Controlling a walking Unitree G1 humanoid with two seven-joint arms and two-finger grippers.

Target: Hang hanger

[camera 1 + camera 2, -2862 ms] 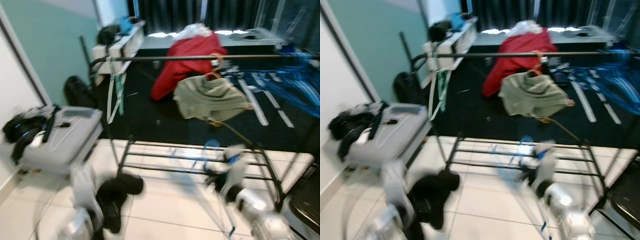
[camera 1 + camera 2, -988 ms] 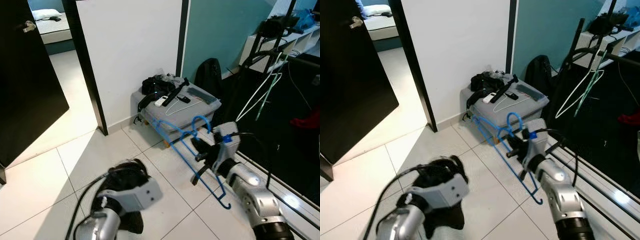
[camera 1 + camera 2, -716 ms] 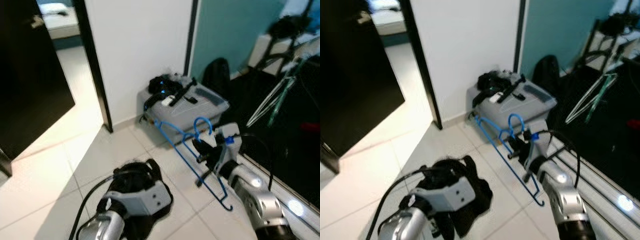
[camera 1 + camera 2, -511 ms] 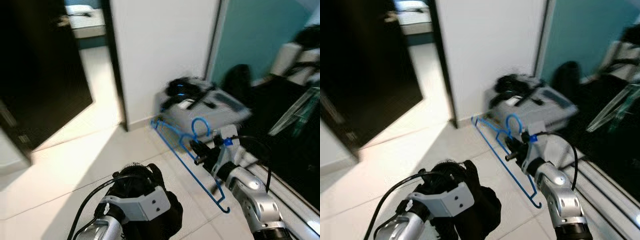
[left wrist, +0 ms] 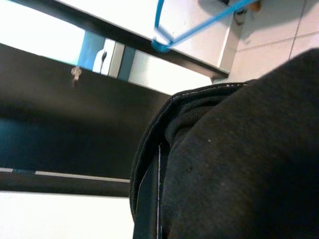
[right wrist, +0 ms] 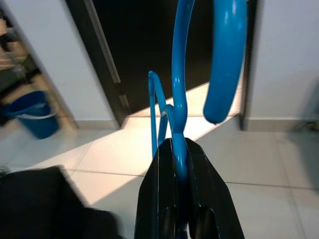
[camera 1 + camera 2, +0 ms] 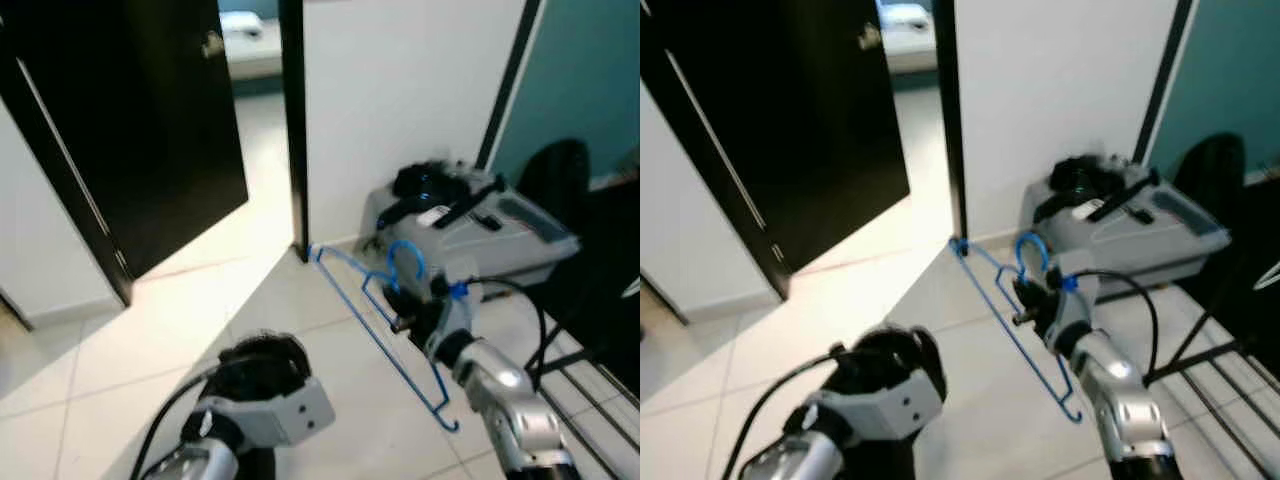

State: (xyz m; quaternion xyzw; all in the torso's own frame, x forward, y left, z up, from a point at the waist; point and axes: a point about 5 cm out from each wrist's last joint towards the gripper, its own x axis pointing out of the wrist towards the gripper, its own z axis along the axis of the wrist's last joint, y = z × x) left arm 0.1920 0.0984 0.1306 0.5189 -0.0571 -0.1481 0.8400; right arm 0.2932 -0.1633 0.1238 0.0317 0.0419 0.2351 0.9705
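The right claw [image 7: 1025, 303] is clamped on the neck of a blue hanger [image 7: 1008, 322], just below its hook, and holds it in the air out in front of the robot, above the tiled floor [image 7: 150, 320], with the hook up and the long bar slanting down. The right wrist view makes the grip plain: both black fingers [image 6: 160, 189] press the thin blue stem between them, and the hook [image 6: 224, 55] curls over just beyond the tips. The left claw [image 7: 255, 385] is low and near the body, wrapped in a black garment [image 5: 239, 164] that hides its fingers, so I cannot tell how they stand. The hanger looks light, stiff and smooth, likely plastic or coated wire; held at the neck it should carry easily, though it could twist or slide in the pinch if the bar is knocked. The neck is the sensible place to hold, since it leaves the hook free to go over a rail. The eye views give the setting: a grey case [image 7: 480, 235] with dark clutter on it by the white wall [image 7: 400, 90] and a dark door [image 7: 130, 120]. The right wrist view adds a blue bucket [image 6: 30, 112] by the wall.
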